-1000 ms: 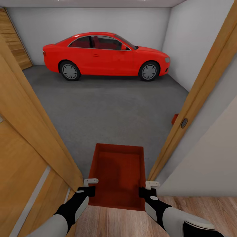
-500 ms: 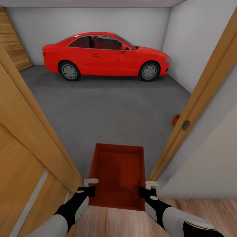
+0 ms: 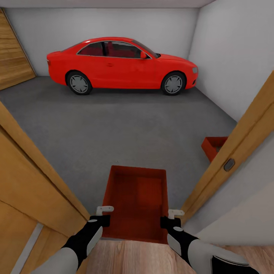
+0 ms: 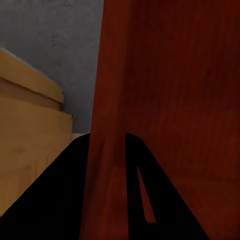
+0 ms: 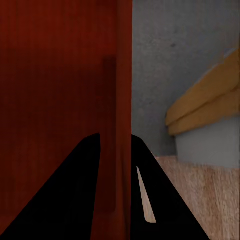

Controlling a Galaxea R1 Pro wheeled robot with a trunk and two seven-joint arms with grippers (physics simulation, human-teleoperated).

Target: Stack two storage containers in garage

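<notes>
While both grippers clamp its side walls, the shallow orange-red container [image 3: 136,201] hangs open-topped.

Your left gripper [image 4: 107,165] is closed on the side wall of the orange-red storage container [image 4: 170,85], one dark finger on the outside of the wall and the other inside the bin. Beyond the outer finger you have the dark grey floor [image 4: 55,40]. The wooden door frame [image 4: 30,130] stands just beside the container's outer wall, apart from it.
</notes>
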